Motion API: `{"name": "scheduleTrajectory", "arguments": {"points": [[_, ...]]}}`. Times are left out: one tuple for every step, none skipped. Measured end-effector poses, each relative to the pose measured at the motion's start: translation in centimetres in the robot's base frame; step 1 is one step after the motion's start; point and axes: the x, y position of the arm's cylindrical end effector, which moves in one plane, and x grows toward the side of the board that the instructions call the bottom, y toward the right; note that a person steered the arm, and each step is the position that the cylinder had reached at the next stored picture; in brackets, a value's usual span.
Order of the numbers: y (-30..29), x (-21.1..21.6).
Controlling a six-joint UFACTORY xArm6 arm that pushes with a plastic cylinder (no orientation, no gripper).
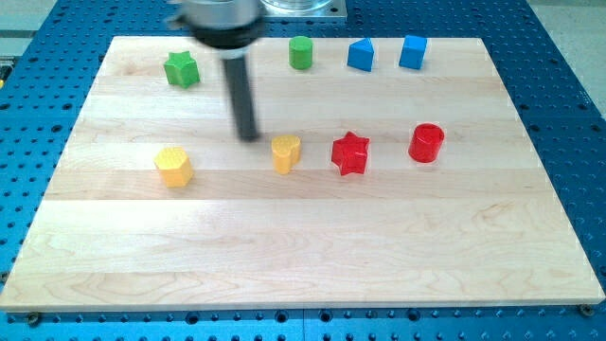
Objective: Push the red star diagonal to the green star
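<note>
Rod end effector, jawless, tip (249, 137) touching nothing, is hovering left of red star (349, 153); star looking light, rigid, slide-prone; pushing its right flank toward green star (181, 69).

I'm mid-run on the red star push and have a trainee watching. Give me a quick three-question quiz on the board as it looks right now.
1. True or false: my tip touches the red star.
2. Which block lies nearest my tip? A) green star B) yellow block just to its right C) red cylinder
3. How many blue blocks sit along the view's top edge?

Key:
1. False; the yellow block sits between them.
2. B
3. Two, right of the green cylinder.
</note>
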Motion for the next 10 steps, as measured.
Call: {"name": "scheduleTrajectory", "arguments": {"points": [[12.6, -1.6], [17.6, 6.6], [14.8, 10.5], [11.3, 5.7], [6.6, 1.7], [10.5, 3.8], [12.8, 6.5], [7.6, 12.0], [5.5, 8.2], [5.6, 3.6]]}}
